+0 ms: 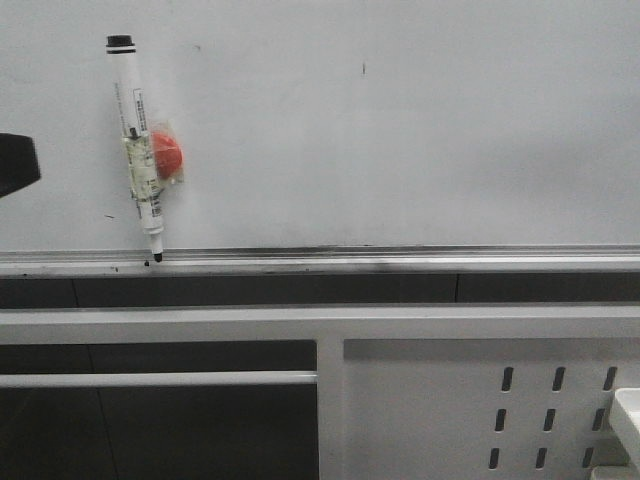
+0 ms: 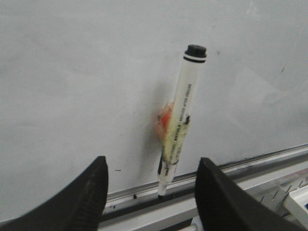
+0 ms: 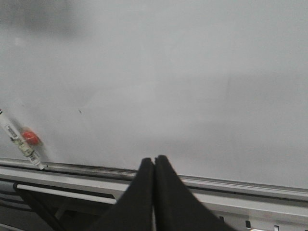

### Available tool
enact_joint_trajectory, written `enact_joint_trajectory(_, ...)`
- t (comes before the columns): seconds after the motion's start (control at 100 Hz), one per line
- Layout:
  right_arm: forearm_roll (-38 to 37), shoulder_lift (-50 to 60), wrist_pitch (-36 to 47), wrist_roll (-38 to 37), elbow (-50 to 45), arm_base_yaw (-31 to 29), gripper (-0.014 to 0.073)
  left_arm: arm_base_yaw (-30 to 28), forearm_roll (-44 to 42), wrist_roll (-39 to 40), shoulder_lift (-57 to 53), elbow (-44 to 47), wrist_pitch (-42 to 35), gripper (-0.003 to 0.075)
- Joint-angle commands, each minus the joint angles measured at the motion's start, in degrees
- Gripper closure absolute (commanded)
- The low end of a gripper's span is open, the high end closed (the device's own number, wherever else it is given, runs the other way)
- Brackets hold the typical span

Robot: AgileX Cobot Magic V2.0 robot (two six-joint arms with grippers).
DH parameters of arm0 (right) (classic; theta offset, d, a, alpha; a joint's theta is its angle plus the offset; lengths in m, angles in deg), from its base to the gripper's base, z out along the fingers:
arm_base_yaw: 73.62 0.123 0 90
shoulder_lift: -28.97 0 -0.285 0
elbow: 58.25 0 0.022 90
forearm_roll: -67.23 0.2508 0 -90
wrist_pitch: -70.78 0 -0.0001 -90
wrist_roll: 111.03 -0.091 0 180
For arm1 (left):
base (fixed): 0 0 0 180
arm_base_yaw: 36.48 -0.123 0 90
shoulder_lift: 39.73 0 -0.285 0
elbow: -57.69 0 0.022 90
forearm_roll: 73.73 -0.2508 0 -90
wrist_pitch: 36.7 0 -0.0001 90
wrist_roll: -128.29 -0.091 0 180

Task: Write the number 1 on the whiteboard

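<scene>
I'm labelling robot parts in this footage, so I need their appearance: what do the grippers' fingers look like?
The left gripper has two matte black fingers, broad, smooth and curved, tapering to rounded tips. The right gripper has the same matte black fingers, narrowing to slim tips. No markings, cables or padding show on either. In the front view, only a dark block at the left edge shows.

Below the board runs a white metal frame [image 1: 330, 325], its horizontal bar spanning the full width, with a vertical post [image 1: 330, 410] dropping from the middle. To the right of the post sits a white perforated panel [image 1: 480, 410] with rows of short dark slots. Left of the post a thin white crossbar [image 1: 150, 379] passes over a dark recess [image 1: 150, 430] (nothing can be made out inside). Light is even and dull, without hard shadows.
</scene>
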State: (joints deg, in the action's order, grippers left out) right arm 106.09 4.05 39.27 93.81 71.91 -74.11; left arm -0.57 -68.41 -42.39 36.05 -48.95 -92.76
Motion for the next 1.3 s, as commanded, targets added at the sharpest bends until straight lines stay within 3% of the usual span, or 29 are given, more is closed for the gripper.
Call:
enact_joint_trajectory(0.0,2.18,-0.94,3.79,3.06,2.09,1.41,0.0663,0.58,-1.37,3.31,7.10,-1.52,-16.38,0.0351)
enact_joint_trajectory(0.05,2.18,-0.94,3.72,4.59,2.75,2.73,0.0663,0.58,-1.25,3.32,11.69,-1.52,-21.90,0.0351)
enact_joint_trajectory(0.24,2.18,-3.10,3.42,5.24,5.24,5.19,0.0663,0.58,-7.63,9.61,22.22,-4.78,-21.90,0.0352)
enact_joint_trajectory(0.4,2.18,-7.30,3.52,5.24,7.01,5.33,0.0663,1.77,-3.09,9.28,22.91,-7.15,-21.90,0.0353)
enact_joint_trajectory(0.92,2.18,-12.90,3.77,5.51,8.64,6.06,0.0663,1.77,-1.82,8.54,26.15,-13.59,-21.90,0.0355)
enact_joint_trajectory(0.99,2.18,-12.90,3.77,5.51,8.64,6.58,0.0663,1.77,-1.12,8.54,26.15,-13.81,-21.90,0.0422)
enact_joint_trajectory(1.1,2.18,-12.90,3.67,5.51,8.64,6.70,0.0663,1.77,-1.24,8.07,26.15,-13.81,-21.90,0.0732)
enact_joint_trajectory(1.29,2.18,-12.90,3.55,5.51,8.64,8.57,0.0663,1.77,-5.33,7.93,26.15,-13.32,-21.90,0.0740)
